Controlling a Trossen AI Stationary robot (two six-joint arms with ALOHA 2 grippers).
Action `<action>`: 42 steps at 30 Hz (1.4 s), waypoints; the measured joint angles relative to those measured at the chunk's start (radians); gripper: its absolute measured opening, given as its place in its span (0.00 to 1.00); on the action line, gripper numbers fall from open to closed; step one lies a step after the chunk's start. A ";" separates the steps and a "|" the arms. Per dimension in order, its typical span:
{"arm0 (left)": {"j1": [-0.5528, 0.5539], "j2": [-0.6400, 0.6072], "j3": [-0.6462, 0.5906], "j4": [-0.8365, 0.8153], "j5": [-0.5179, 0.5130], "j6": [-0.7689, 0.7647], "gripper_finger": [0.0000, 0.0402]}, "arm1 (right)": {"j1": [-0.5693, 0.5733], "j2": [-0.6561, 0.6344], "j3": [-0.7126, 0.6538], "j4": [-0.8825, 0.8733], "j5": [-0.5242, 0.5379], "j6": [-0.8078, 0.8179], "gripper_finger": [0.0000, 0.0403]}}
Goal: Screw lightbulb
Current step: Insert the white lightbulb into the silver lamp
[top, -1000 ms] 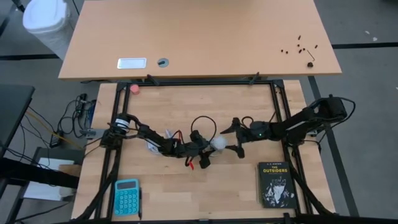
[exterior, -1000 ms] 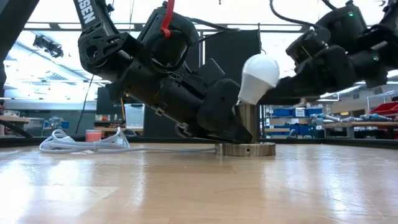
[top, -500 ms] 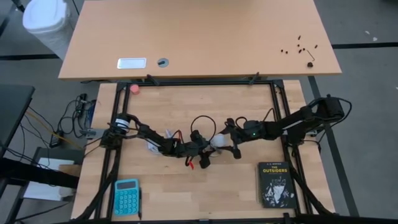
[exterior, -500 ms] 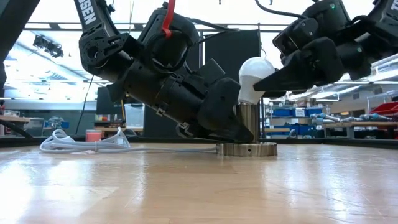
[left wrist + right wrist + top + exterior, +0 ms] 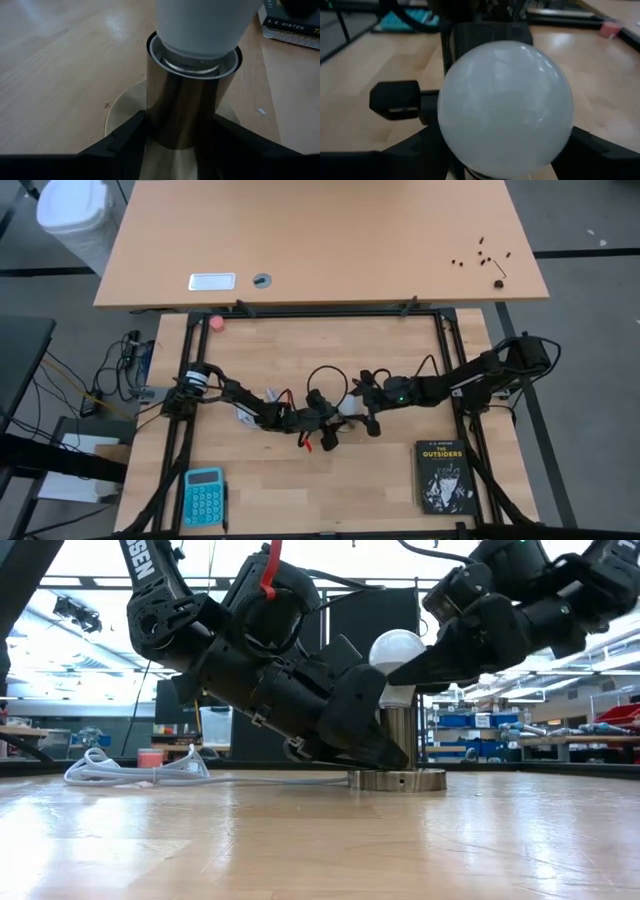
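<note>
Low view, near to far: bare wooden table fills the lower frame; at center right sits the round metal socket base, its upright chrome tube carrying the lightbulb, white globe up, neck down in the tube mouth. Left gripper comes in from upper left, low against the table, fingers clamped on the socket tube just under the bulb; the left wrist view shows both dark fingers pressed to either side of the chrome tube, with the bulb at top of frame seated in the tube rim. Right gripper reaches in from upper right, fingers set either side of the globe; the right wrist view has the globe filling center frame with a dark finger close at each lower corner, spread about the globe's width, but firm contact cannot be told. White cord lies coiled at left middle, behind the left arm. High view: both arms meet at frame center over the bulb; blue calculator lower left, black book lower right, small pink object at upper left of the work surface, a second plain table across the top.
</note>
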State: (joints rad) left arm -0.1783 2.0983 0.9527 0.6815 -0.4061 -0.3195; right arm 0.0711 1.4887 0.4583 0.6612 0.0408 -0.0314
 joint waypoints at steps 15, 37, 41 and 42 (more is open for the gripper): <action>0.000 0.000 0.000 0.000 0.000 0.002 0.53 | 0.000 0.000 0.040 -0.038 -0.003 -0.018 0.69; 0.000 -0.001 0.001 0.002 0.007 0.000 0.53 | 0.010 -0.010 0.040 -0.105 -0.036 -0.032 0.86; 0.000 -0.001 0.001 0.002 0.007 0.000 0.53 | 0.005 -0.012 0.039 -0.164 -0.039 -0.032 0.86; 0.000 -0.001 0.001 0.002 0.007 0.000 0.53 | 0.004 -0.012 0.039 -0.165 -0.042 -0.032 0.86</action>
State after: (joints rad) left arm -0.1787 2.0975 0.9535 0.6833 -0.3992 -0.3199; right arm 0.0754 1.4765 0.4976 0.4961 -0.0012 -0.0635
